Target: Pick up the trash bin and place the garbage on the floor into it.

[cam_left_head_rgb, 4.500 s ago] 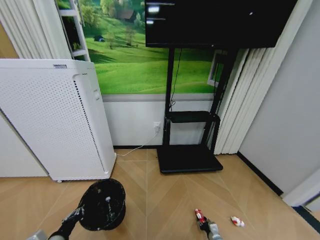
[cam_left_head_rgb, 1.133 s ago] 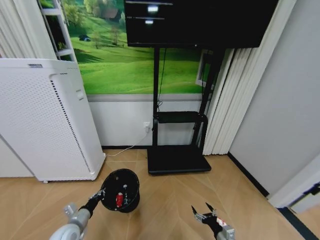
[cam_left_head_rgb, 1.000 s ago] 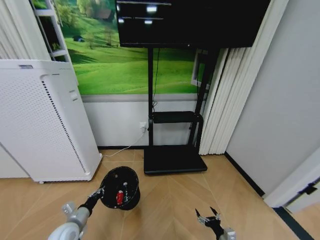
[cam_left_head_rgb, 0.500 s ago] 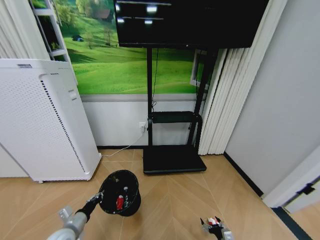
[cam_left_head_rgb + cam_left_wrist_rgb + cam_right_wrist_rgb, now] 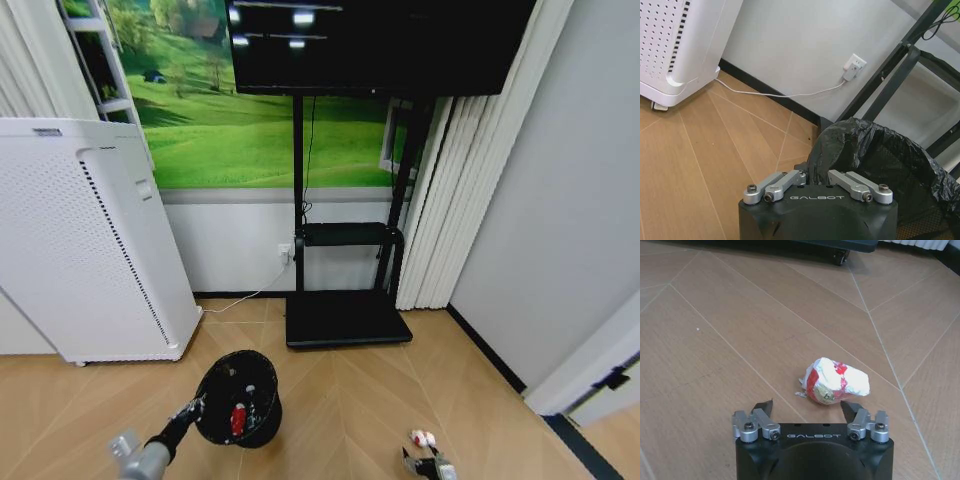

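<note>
The trash bin (image 5: pixel 238 412), small, round and black with a black liner, hangs just above the floor (image 5: pixel 340 410) at lower left. My left gripper (image 5: pixel 190 408) is shut on its near rim. In the left wrist view my left gripper (image 5: pixel 814 176) pinches the crinkled liner edge of the trash bin (image 5: pixel 875 150). A red-and-white packet (image 5: pixel 237 420) lies inside the bin. One piece of garbage (image 5: pixel 423 438), crumpled white and red, lies on the parquet. My right gripper (image 5: pixel 425 466) hovers open right behind it. In the right wrist view the garbage (image 5: pixel 835 382) sits just ahead of my right gripper (image 5: pixel 807 407).
A tall white perforated appliance (image 5: pixel 80 240) stands at the left, its cable running to a wall socket (image 5: pixel 854 66). A black TV stand (image 5: pixel 345 320) stands against the back wall. White curtains (image 5: pixel 450 190) and a grey wall close off the right side.
The red-and-white packet that lay on the floor 4.5 s ago is now in the bin. The view has shifted right. My right gripper has drawn back, uncovering the white-and-red piece.
</note>
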Available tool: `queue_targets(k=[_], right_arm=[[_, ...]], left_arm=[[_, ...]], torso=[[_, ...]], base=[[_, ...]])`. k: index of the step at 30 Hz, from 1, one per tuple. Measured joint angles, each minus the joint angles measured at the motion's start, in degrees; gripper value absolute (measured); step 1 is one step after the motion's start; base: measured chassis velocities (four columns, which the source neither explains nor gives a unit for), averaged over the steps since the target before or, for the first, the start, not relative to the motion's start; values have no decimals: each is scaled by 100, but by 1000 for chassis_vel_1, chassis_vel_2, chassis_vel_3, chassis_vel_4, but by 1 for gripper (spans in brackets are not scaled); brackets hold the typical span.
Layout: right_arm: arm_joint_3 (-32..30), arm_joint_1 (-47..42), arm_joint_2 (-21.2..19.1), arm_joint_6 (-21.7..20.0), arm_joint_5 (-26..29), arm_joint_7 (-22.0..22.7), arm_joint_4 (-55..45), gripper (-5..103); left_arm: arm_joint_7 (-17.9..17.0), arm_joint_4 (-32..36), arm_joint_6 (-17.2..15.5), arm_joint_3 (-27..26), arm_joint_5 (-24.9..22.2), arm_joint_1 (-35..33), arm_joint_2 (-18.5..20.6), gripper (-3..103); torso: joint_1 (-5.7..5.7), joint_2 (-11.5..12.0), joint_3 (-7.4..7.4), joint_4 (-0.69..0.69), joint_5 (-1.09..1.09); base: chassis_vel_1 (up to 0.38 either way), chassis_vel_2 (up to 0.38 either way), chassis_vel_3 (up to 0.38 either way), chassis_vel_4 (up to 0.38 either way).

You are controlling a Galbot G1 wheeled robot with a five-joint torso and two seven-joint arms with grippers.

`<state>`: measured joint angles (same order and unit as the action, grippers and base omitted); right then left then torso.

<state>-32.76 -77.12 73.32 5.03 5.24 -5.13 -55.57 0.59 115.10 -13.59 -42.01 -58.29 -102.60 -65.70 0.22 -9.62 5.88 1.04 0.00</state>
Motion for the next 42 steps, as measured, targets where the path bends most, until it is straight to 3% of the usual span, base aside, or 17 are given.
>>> queue_targets(k=[1, 3, 4, 6, 7, 10, 11, 13, 14, 16, 18, 19, 21, 22, 30, 42], right_arm=[[0, 8, 2, 11, 1, 45, 13, 73], [-8, 6, 2, 17, 10, 63, 8, 73], [-18, -13, -3, 17, 37, 83, -29, 62], [-43, -58, -19, 17, 88, 122, -116, 62], [-79, -116, -35, 17, 151, 187, -244, 48], [-116, -161, -44, 17, 188, 230, -360, 48], [-132, -178, -46, 18, 194, 244, -405, 54], [-151, -198, -49, 22, 197, 261, -460, 54], [-170, -220, -52, 29, 199, 276, -520, 65], [-175, -235, -63, 35, 200, 278, -563, 77], [-177, -232, -79, 42, 200, 279, -568, 77], [-171, -204, -86, 56, 193, 279, -537, 88], [-161, -159, -88, 66, 180, 279, -477, 88], [-120, -11, -90, 86, 156, 279, -279, 97], [12, 656, -95, 51, 6, 347, 593, 100], [13, 742, -103, 178, -12, 487, 1037, 99]], left_arm=[[5, 4, 2, -4, 3, -8, -13, 7], [9, 4, 3, -5, 5, -10, -19, 7], [13, 4, 3, -7, 8, -14, -28, 7], [23, -2, 5, -17, 14, -18, -38, 7], [38, -25, 9, -41, 21, -25, -50, 7], [54, -46, 9, -92, 24, -45, -60, 7], [62, -56, 9, -128, 29, -58, -64, 7], [68, -80, 10, -189, 37, -73, -66, 7], [67, -110, 11, -277, 42, -94, -67, 7], [48, -153, -13, -392, 41, -117, -66, 7], [19, -203, -54, -521, 28, -131, -52, 7], [2, -247, -79, -628, 2, -133, -33, 7], [-4, -277, -88, -701, -32, -132, -15, 7], [-1, -294, -99, -829, -114, -134, 11, 7], [62, -127, -104, -869, -156, -308, -58, 7], [53, -120, -93, -790, -152, -264, -68, 7]], torso=[[0, 0, 0, 1, 1], [0, 0, 0, 1, 1], [0, 0, 0, 1, 1], [0, 0, 0, 0, 0], [0, 0, 0, 1, 0], [0, 0, 0, 1, -1], [0, 0, 0, 1, -1], [0, 0, 0, 1, -1], [0, 0, 0, 0, 0], [0, 0, 0, 1, 0], [0, 0, 0, 0, -1], [0, 0, 0, 1, 0], [0, 0, 0, 0, 0], [0, 0, 0, 1, 0], [0, 0, 0, 0, 1], [0, -1, 0, 0, -2]], base=[[0, 0, 0, 0], [0, 0, 0, 0], [0, 0, 0, 0], [0, 0, 0, 0], [0, 0, 0, 0], [0, 0, 0, 0], [0, 0, 0, 0], [0, 0, 0, 0], [0, 0, 0, 0], [0, 0, 0, 0], [0, 0, 0, 0], [0, 0, 0, 0], [0, 0, 0, 0], [0, 0, 0, 0], [0, 0, 0, 0], [0, 0, 0, 0]])
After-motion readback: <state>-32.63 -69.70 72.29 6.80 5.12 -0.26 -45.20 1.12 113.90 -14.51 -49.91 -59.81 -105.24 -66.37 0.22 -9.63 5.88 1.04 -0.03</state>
